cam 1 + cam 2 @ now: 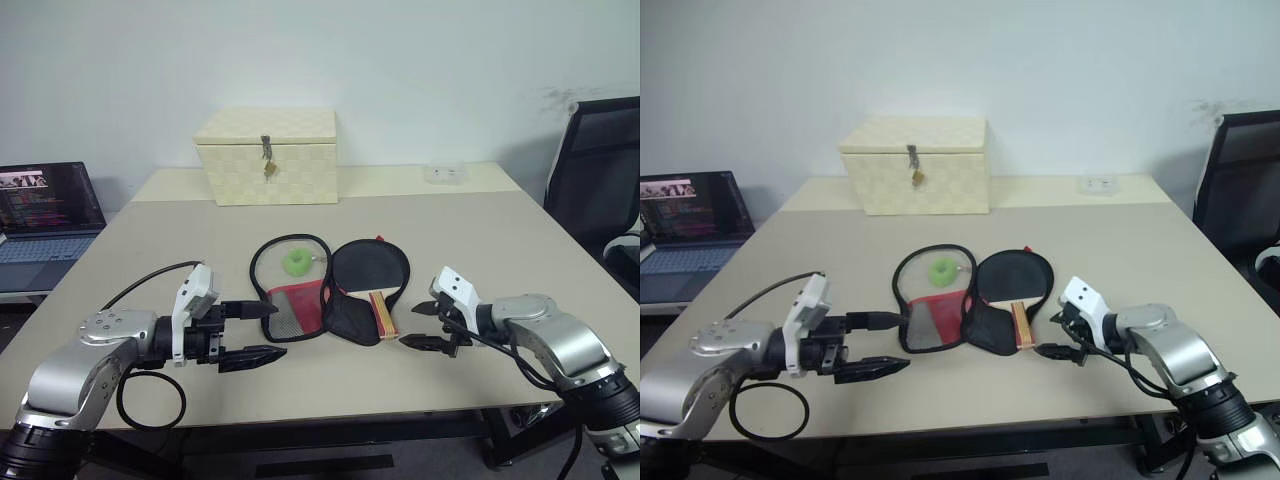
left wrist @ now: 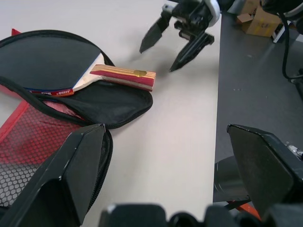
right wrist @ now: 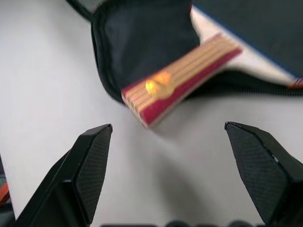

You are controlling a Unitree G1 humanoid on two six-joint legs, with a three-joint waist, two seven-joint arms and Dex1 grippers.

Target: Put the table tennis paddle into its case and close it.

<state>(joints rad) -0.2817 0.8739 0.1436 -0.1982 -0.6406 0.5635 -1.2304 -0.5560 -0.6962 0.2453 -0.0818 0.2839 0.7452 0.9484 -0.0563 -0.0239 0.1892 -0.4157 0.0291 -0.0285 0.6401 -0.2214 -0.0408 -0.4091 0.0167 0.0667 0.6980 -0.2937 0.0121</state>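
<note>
I see the case (image 1: pixel 300 290) lying unzipped mid-table (image 1: pixel 480 240), the paddle (image 1: pixel 368 275) resting in its right half (handle toward me). Behind them sits a latched box (image 1: pixel 268 155); a laptop (image 1: pixel 45 215) stands off to the left, a chair (image 1: pixel 600 170) right.

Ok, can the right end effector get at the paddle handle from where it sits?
Probably yes. The right end effector is open and aimed at the paddle handle, which juts past the case edge with only bare table between them.
</note>
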